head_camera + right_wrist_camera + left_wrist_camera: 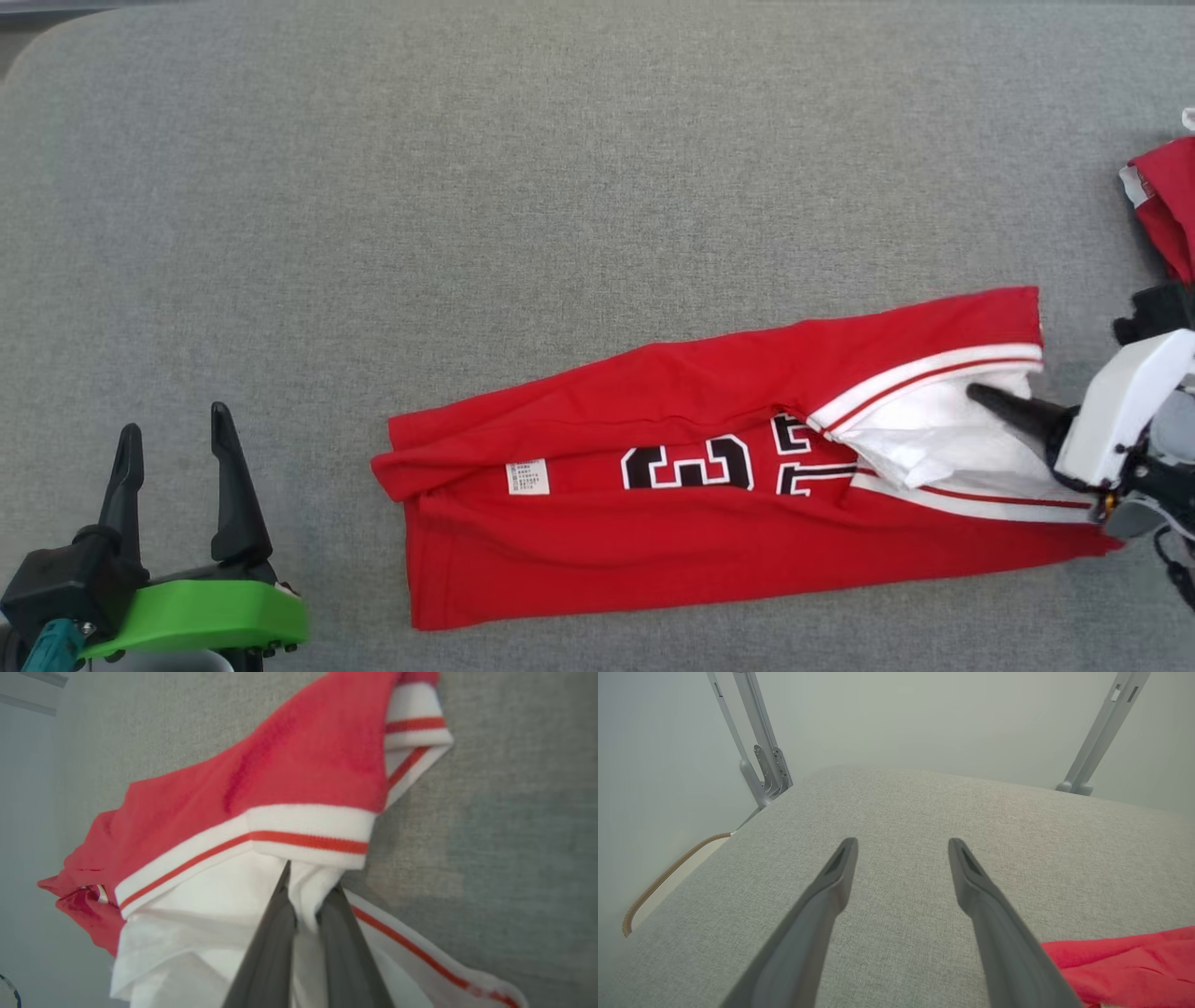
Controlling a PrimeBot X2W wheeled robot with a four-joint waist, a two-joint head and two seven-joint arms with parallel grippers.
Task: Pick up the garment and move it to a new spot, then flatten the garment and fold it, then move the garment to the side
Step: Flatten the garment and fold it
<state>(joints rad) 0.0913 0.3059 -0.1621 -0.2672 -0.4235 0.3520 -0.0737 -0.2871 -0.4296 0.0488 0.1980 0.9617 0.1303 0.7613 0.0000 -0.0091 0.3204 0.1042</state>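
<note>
The garment (709,467) is red with black numerals and white striped trim. It lies folded lengthwise across the grey padded table (560,187), slanting up toward the right. My right gripper (976,392) comes in from the right edge at the garment's trimmed end. In the right wrist view the garment (289,774) has a fold of its white inner cloth pinched between the fingers of the right gripper (310,877), just below the striped band. My left gripper (177,429) stands open at the lower left, away from the cloth. Its fingers (902,842) are spread over bare table, with the garment's red edge (1125,966) to their right.
Another red cloth (1167,205) lies at the table's right edge, beyond my right arm. Grey metal frame struts (759,760) (1101,737) rise behind the table's far corners. The table's left edge (691,877) drops off close to my left gripper.
</note>
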